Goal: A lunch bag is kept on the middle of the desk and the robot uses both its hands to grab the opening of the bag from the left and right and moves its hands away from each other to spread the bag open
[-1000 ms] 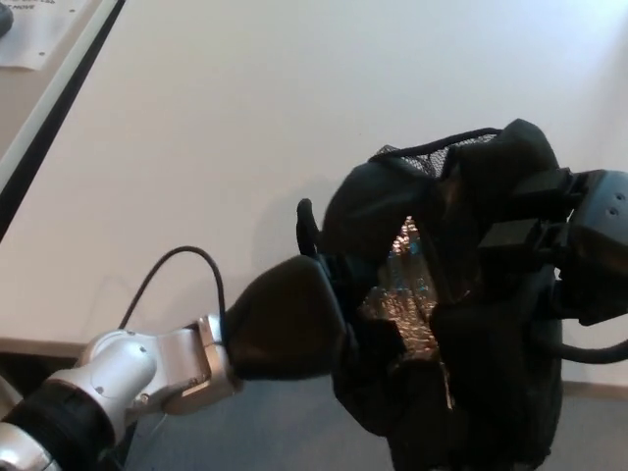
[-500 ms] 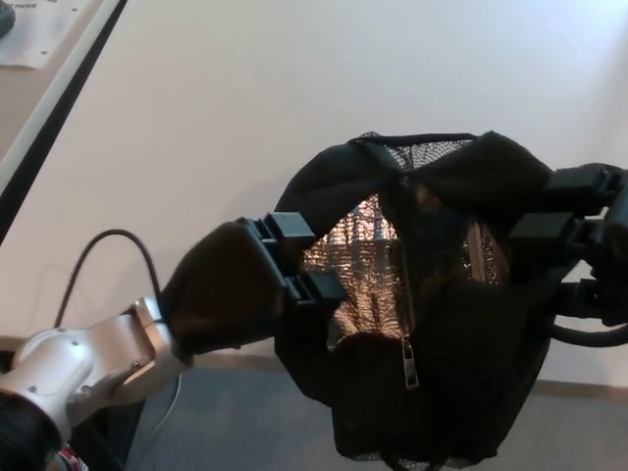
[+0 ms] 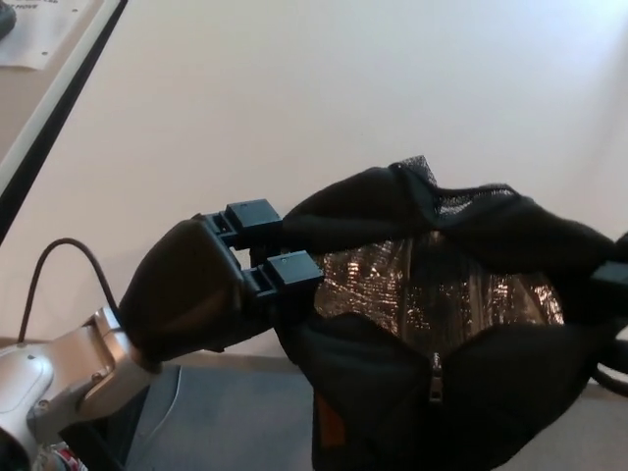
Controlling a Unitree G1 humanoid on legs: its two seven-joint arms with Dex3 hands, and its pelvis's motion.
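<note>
Now the lunch bag [image 3: 432,392] gapes wider, left hand [image 3: 201,294] fingers gripping its rim, right hand's [image 3: 613,280] grip unclear.

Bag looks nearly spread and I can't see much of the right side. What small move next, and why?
Probably hold the spread, or ease the left robot hand slightly further left. It grips the lunch bag rim; the opening gapes wide and the foil lining shows. The right robot hand is mostly out of frame, so pull gently.
</note>
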